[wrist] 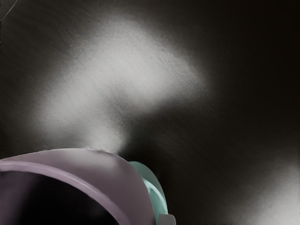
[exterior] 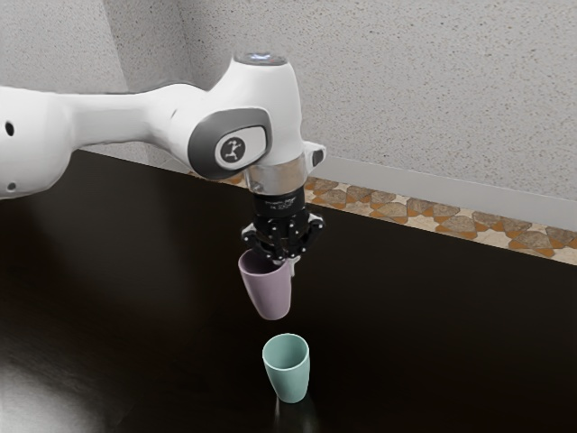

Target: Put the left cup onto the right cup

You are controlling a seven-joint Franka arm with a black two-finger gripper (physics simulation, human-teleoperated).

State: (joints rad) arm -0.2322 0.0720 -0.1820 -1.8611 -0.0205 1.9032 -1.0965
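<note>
A mauve cup (exterior: 268, 287) hangs in the air, tilted a little, with my gripper (exterior: 279, 255) shut on its rim. A teal cup (exterior: 287, 366) stands upright on the dark table just below it and slightly toward the exterior view's right, with a gap between the two. In the wrist view the mauve cup's rim (wrist: 70, 180) looms large right under my hand, and a sliver of the teal cup (wrist: 152, 187) peeks out from behind it.
The dark glossy table (exterior: 451, 325) stretches wide around both cups. A patterned tile strip (exterior: 433, 216) and a grey wall run along its far edge.
</note>
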